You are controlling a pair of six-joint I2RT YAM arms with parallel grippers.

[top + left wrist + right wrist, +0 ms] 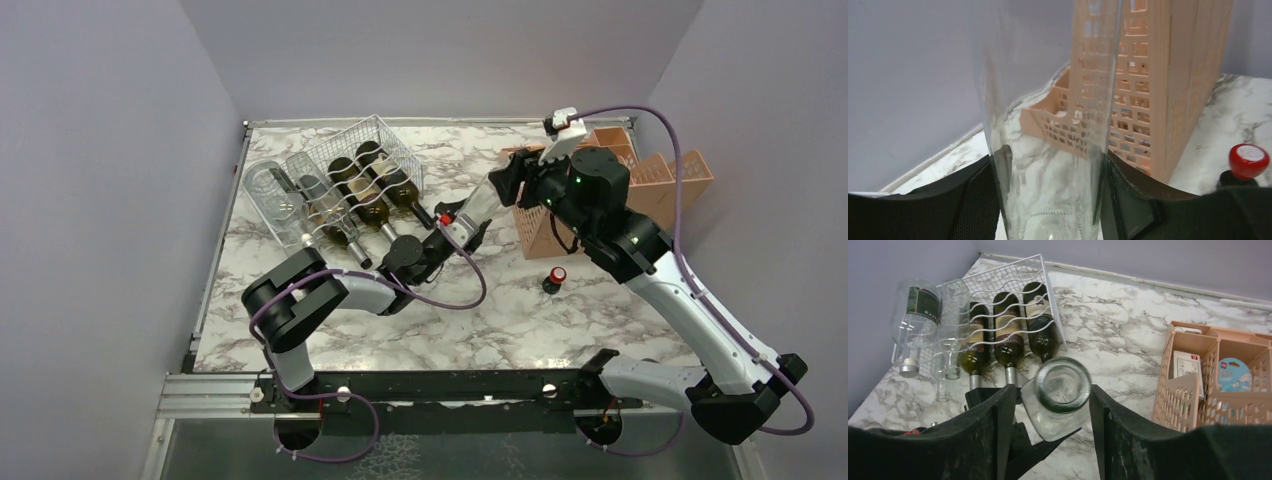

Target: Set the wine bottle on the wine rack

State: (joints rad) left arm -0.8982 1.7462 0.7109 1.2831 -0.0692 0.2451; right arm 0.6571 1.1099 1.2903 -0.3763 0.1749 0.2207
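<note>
A clear empty wine bottle [478, 205] hangs tilted over the table middle, between both arms. My left gripper [460, 225] is shut on its lower body; in the left wrist view both pads press the glass [1048, 75] at the gripper [1048, 167]. My right gripper [507, 180] is open around the bottle's base [1063, 385]. In the right wrist view the gripper [1050, 397] shows a gap on the left side of the base. The white wire wine rack [375, 130] stands at the back left and holds three dark bottles and some clear ones.
An orange plastic crate [660, 180] with dividers stands at the back right, close behind the right gripper; it also shows in the left wrist view [1148, 75]. A small dark object with a red cap [555, 277] stands on the marble in front of the crate. Walls enclose three sides.
</note>
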